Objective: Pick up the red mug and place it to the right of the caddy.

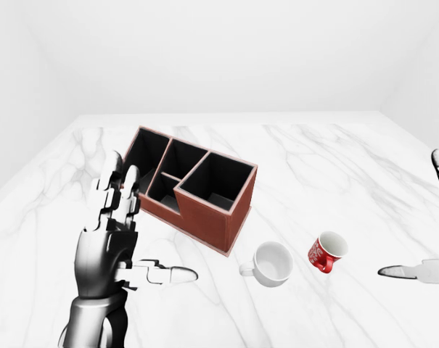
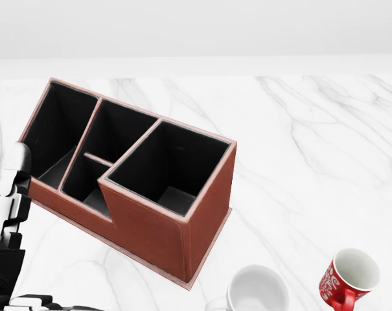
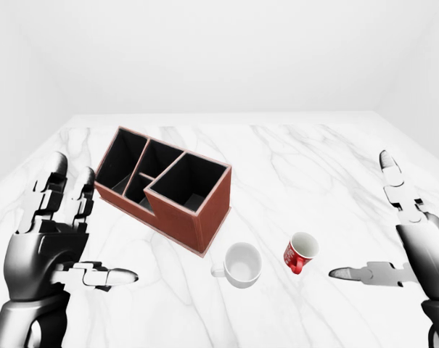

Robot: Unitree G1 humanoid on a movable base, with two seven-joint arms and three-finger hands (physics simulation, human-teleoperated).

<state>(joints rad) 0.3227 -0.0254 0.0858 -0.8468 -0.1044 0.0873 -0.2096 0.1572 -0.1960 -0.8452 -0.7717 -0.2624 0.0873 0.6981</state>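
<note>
Bearing illegible white lettering, red mug (image 2: 348, 280) stands untouched

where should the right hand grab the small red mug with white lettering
Probably by the body of the red mug, coming from the view's right, where the open right hand already waits. Its handle points toward the bottom of the view and its mouth tips up and right, so fingers can wrap the lettered wall clear of the white mug.
</note>
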